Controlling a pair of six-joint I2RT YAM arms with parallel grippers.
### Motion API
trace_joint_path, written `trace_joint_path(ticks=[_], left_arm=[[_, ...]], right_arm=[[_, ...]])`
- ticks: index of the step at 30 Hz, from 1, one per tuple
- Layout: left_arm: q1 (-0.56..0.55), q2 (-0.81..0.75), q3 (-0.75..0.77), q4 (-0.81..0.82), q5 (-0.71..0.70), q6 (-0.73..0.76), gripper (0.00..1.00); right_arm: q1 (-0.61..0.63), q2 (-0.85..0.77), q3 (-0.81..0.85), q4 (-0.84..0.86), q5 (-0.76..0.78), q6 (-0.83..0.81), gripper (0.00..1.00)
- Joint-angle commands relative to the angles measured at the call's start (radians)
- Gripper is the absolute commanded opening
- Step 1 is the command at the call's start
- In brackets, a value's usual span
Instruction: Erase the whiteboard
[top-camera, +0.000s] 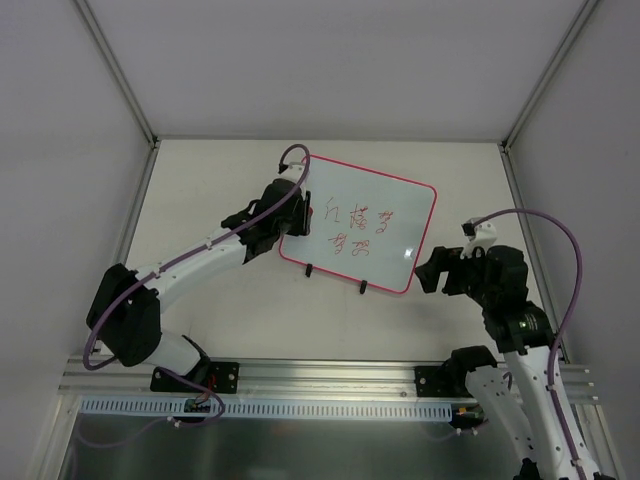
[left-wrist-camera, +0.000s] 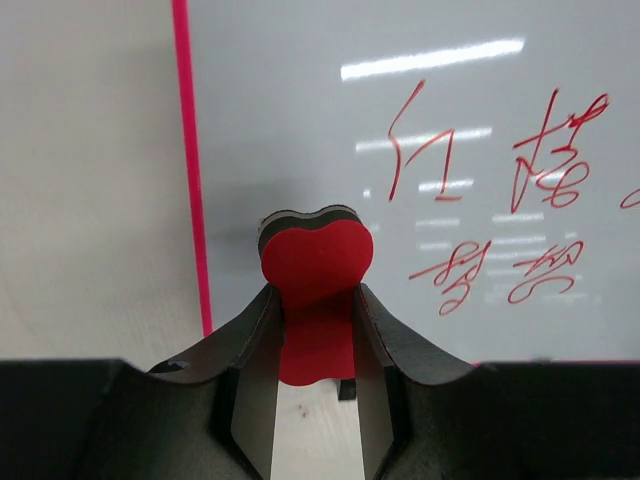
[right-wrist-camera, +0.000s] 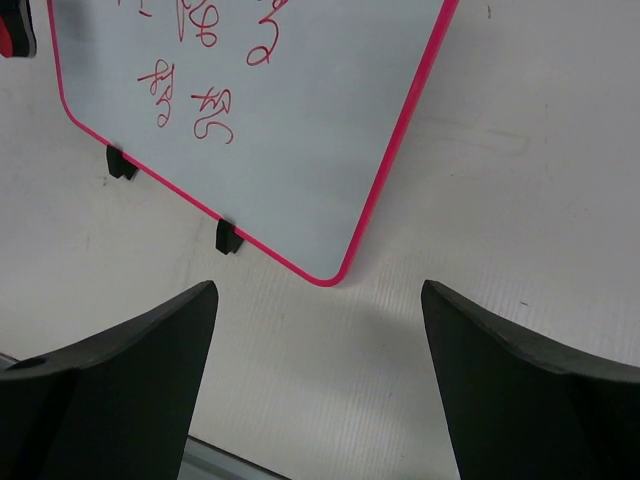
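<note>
Pre-wipe: left end effector grips eraser at board's 9 o'clock edge, right end effector released; next, wipe toward 3 o'clock over marks.

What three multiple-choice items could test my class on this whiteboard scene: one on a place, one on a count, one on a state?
1. Where is the red eraser? A lying loose; B clamped in the left gripper; C out of view.
2. How many black feet hold up the whiteboard? A one; B two; C four.
3. How does the right gripper stand? A open and empty; B shut tight; C hidden from view.
Key: B, its fingers pinch the eraser in the left wrist view; B, two feet show below the whiteboard; A, its jaws are spread with nothing between them.
</note>
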Motion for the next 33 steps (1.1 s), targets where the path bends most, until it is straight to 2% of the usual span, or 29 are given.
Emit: trace_joint_path(ticks=[1, 10, 16, 22, 29, 33], left_arm=[[0.021, 0.065, 0.084, 0.156, 0.097, 0.179, 0.05], [0.024, 0.108, 0.127, 0.168, 0.135, 0.23, 0.05], [0.024, 0.114, 0.121, 0.17, 0.154, 0.235, 0.05], [0.024, 0.131, 0.129, 0.17, 0.158, 0.254, 0.05], [0.026, 0.171, 0.17, 0.171, 0.163, 0.284, 0.05], [0.026, 0.186, 0.192, 0.173, 0.183, 0.281, 0.05]], right_arm=[[-0.046, 0.123, 0.04, 0.141, -0.083, -0.065, 0.87], [-0.25, 0.448, 0.176, 0.354, -0.36, -0.093, 0.86], [-0.376, 0.632, 0.195, 0.551, -0.57, -0.047, 0.83], [-0.403, 0.776, 0.227, 0.663, -0.707, -0.026, 0.7], [-0.405, 0.865, 0.244, 0.669, -0.733, -0.065, 0.66], [-0.403, 0.905, 0.248, 0.675, -0.77, -0.085, 0.6]])
